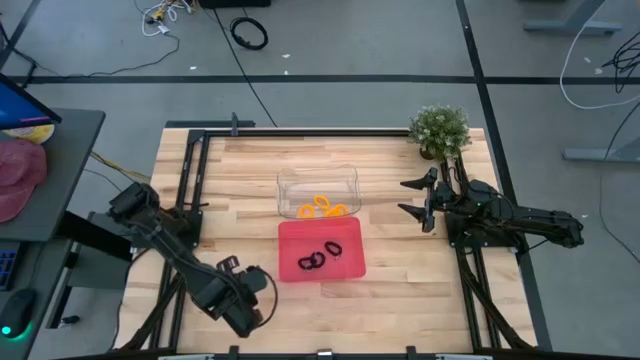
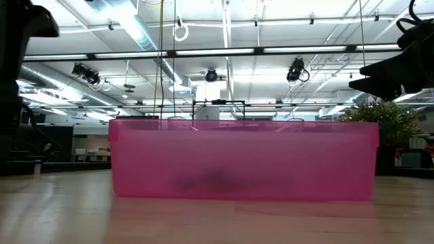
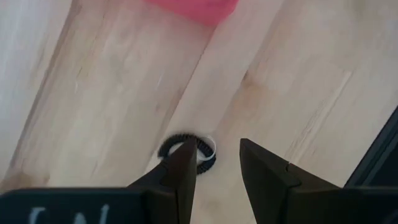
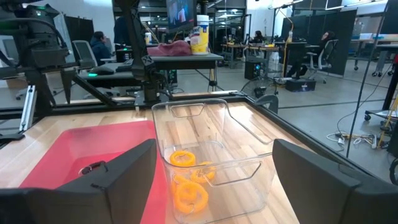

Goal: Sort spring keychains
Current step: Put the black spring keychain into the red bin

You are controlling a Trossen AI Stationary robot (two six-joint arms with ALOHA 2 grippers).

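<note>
Black coiled cord marks the spring keychain (image 3: 188, 154) lying on the wooden table (image 1: 400, 290), just ahead of the left gripper (image 3: 216, 163). One fingertip (image 3: 184, 159) overlaps its ring while the other stands off to the side, so the jaws are apart and nothing is clamped. The red tray (image 1: 320, 249) lies farther ahead of this claw, with three black keychains (image 1: 320, 256) inside. Beyond the tray, touching its far edge, stands a clear plastic bin (image 4: 211, 152) holding orange keychains (image 4: 188, 185). The right gripper (image 1: 412, 197) hangs beside that bin, its fingers spread wide and empty, with a small potted plant (image 1: 440, 130) close behind it.
</note>
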